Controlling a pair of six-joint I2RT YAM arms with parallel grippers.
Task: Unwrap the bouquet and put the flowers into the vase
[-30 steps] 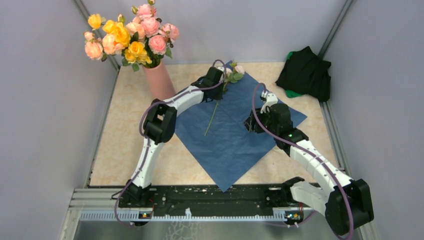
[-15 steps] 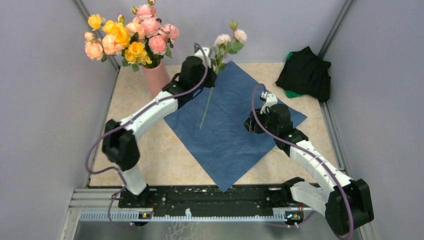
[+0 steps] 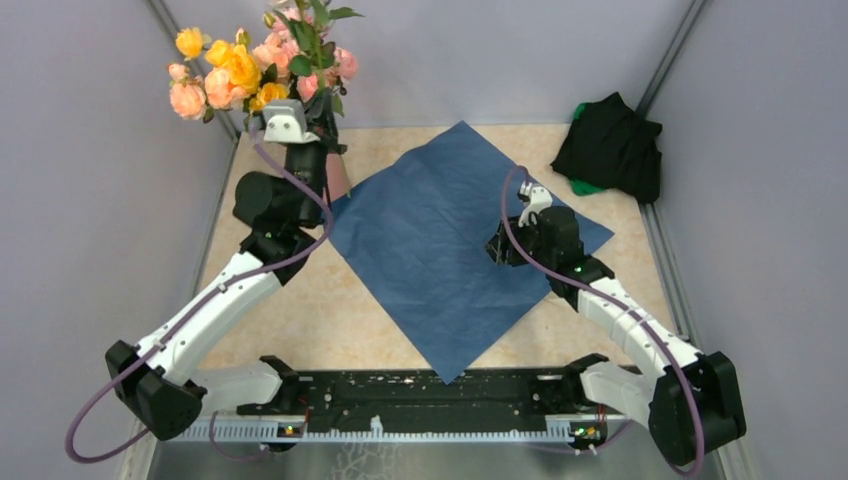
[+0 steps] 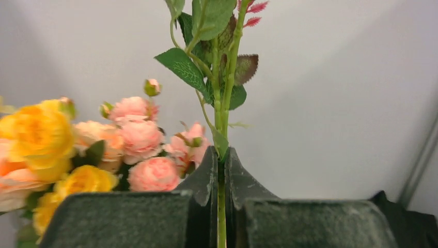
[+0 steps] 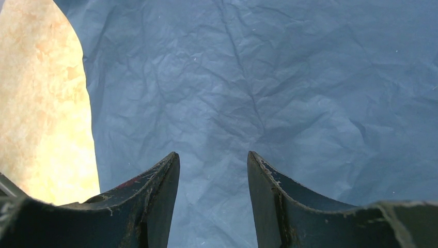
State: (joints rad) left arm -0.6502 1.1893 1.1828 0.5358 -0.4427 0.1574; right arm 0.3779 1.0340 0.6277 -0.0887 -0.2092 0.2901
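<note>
My left gripper (image 3: 320, 108) is shut on the thin green stem of one of the flowers (image 3: 318, 22), held upright just right of the blooms standing in the vase (image 3: 338, 180). My left arm hides most of that salmon-pink vase. In the left wrist view the stem (image 4: 223, 103) runs up between the closed jaws of the left gripper (image 4: 221, 153), with pink and yellow blooms (image 4: 139, 139) to its left. The bouquet's blue paper (image 3: 450, 250) lies spread flat and bare. My right gripper (image 3: 498, 246) hovers open over the paper (image 5: 289, 77), and the right gripper (image 5: 213, 155) holds nothing.
A black cloth heap (image 3: 610, 145) with a bit of green lies at the back right corner. The beige tabletop (image 3: 260, 300) is walled by grey panels on both sides and at the back. The vase stands toward the back left corner.
My left arm has swung left from above the blue paper to the vase, carrying the flower, which now stands upright beside the blooms. The right arm has not moved.
</note>
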